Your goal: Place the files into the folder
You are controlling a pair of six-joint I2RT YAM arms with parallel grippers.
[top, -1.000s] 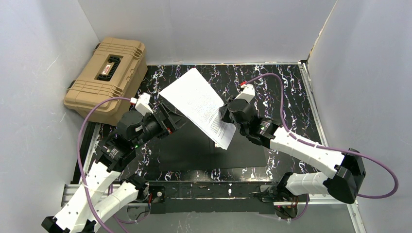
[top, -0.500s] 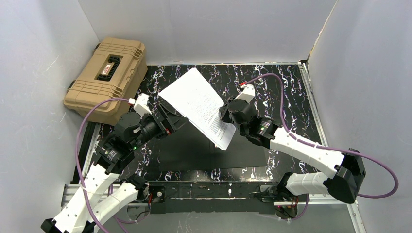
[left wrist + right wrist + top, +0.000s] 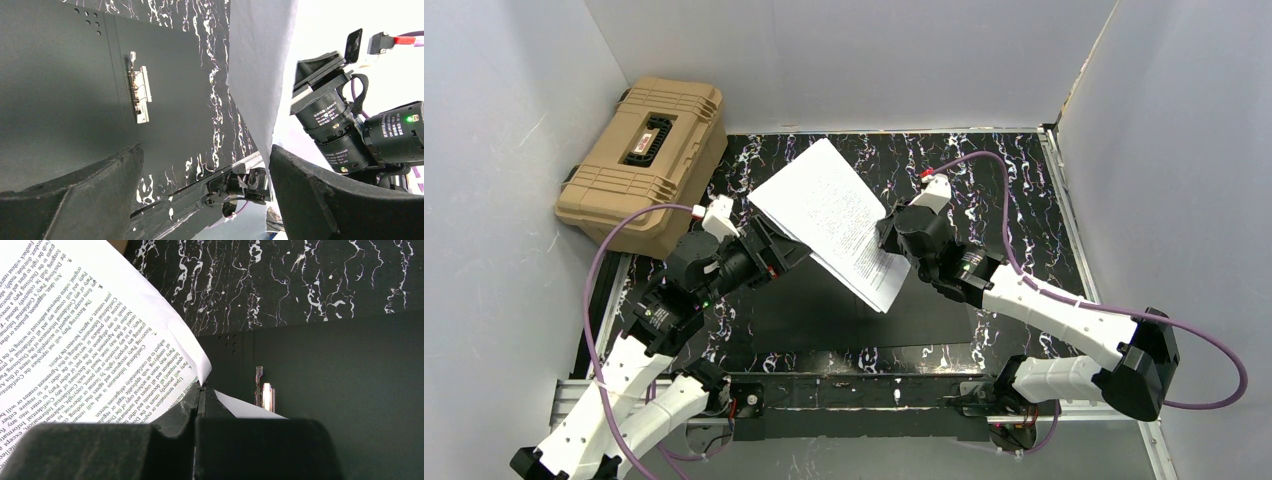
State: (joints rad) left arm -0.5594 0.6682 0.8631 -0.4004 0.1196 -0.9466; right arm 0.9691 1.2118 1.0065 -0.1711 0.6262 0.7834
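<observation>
Blk marbled table (image 3: 1024,180): open folder (image 3: 824,310) flat at ctr, tan case (image 3: 644,160) far-left corner.

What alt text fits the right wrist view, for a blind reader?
The right gripper is shut on the edge of the files, printed white sheets rising to the left. Behind lies the open folder, black inside with a metal clip, on the marbled table.

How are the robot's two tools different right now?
The left tool is wide open and grips nothing, while the right tool is shut tight on an edge of the files. The left tool sits on the left side of the sheets; the right tool is on their right side. Both tools are black, and both hang above the open black folder.
</observation>
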